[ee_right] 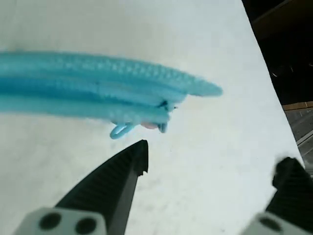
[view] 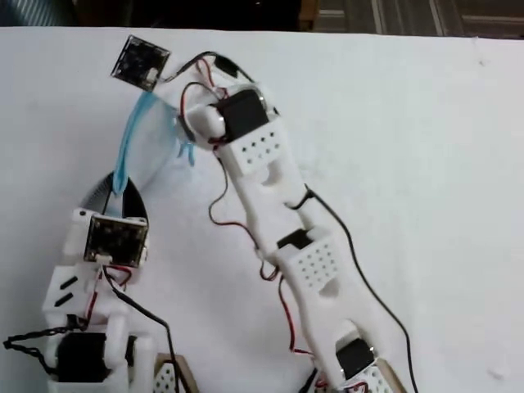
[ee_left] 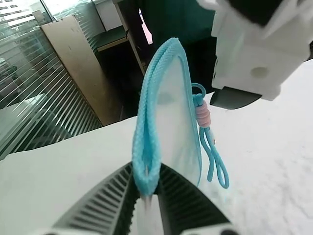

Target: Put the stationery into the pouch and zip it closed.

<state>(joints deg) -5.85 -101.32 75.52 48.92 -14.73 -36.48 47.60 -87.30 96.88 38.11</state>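
Probably the biggest risk is at the pull [ee_left: 202,115]: it is small, dangles loose on its cord beside the pouch [view: 131,139], and the right gripper [ee_right: 215,155] could close on air or on fabric instead. A second risk follows (judging by how little cloth is held): the left gripper [ee_left: 146,178] has only the narrow end of the pouch. A hard tug on the zip could drag the pouch out of that hold, or fold the soft wall over rather than run the slider. Whether the stationery is inside cannot be told, so zipping now might shut it out.

In the high view the pouch is held on edge over the table [view: 409,123], at about 10 o'clock from the table's middle, its length running from 6 o'clock toward 12 o'clock. The left gripper is clamped on the 6 o'clock end, its 2 jaws pressed together on the blue edging. The right gripper hovers at the 12 o'clock end, just beside the pull, its 2 fingers spread wide and touching nothing.
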